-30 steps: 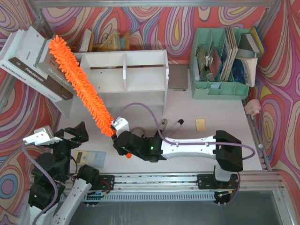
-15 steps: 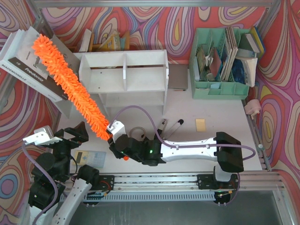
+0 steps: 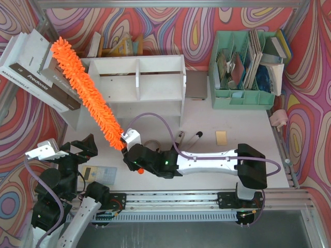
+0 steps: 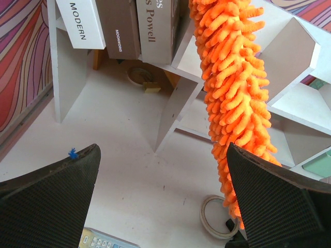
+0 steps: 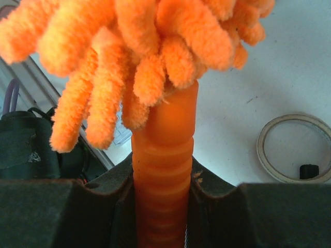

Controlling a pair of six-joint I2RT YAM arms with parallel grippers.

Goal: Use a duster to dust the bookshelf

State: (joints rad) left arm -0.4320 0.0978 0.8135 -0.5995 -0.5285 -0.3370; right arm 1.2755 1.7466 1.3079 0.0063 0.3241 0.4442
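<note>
Right pincer (image 5: 164, 188) pinches the duster (image 3: 85, 95) handle. The fluffy head slants toward the upper left, over the bookshelf's (image 3: 155, 64) left end. Left pincer (image 4: 161, 165) is spread, empty. Dusting seems underway; next, probably sweep right along the shelf top.
</note>
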